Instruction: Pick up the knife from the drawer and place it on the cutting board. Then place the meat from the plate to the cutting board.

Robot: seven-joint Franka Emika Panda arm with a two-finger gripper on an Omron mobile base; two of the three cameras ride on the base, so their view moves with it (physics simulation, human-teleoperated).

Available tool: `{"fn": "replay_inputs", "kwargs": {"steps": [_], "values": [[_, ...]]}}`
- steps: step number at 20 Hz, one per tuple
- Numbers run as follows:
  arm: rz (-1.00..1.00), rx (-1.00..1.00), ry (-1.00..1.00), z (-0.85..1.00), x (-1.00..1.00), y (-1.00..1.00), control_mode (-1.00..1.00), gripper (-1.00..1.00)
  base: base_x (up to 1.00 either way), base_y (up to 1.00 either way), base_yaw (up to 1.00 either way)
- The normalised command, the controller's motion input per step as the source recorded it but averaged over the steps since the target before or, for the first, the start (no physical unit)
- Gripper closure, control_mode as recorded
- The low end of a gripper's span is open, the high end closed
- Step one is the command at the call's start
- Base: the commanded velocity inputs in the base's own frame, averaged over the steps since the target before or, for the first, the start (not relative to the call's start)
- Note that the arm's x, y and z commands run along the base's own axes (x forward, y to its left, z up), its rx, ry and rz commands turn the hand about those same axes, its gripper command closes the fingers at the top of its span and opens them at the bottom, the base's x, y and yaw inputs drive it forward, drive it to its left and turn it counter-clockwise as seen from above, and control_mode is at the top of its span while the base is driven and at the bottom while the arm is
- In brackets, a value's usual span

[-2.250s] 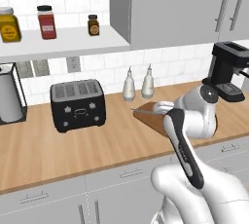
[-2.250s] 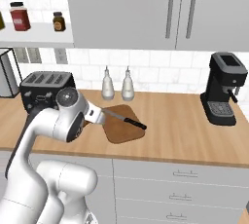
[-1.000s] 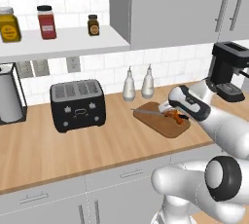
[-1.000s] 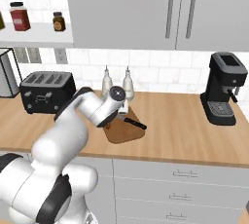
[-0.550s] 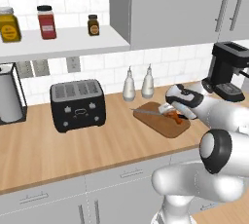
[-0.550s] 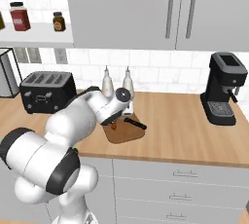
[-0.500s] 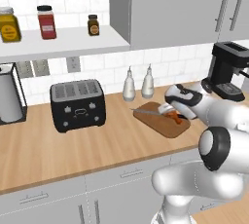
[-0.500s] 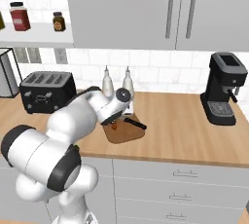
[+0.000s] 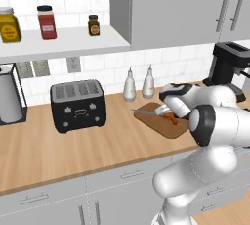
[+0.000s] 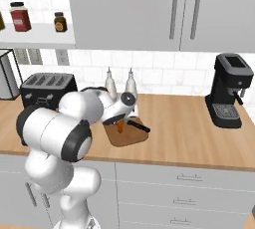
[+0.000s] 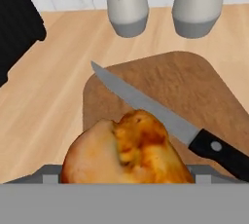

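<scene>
Two words can be read, both on the pale bottles standing just behind the cutting board (image 11: 194, 91) in the hand view. The bottle (image 11: 126, 1) behind the board's left part carries the small dark word "Oil" on its front. The bottle (image 11: 199, 1) behind the board's right part carries the word "Vinegar", set slightly slanted near its top. In the base views the jars on the shelf show coloured labels, but any print on them is too small to read.
</scene>
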Motion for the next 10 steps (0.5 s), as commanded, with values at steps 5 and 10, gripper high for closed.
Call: {"fn": "replay_inputs", "kwargs": {"steps": [5, 10], "values": [[0.01, -0.03, 0.00, -0.29, 0.31, 0.00, -1.00, -1.00, 0.00, 0.00, 0.00], [0.01, 0.00, 0.00, -0.09, 0.28, -0.04, -1.00, -1.00, 0.00, 0.00, 0.00]]}}
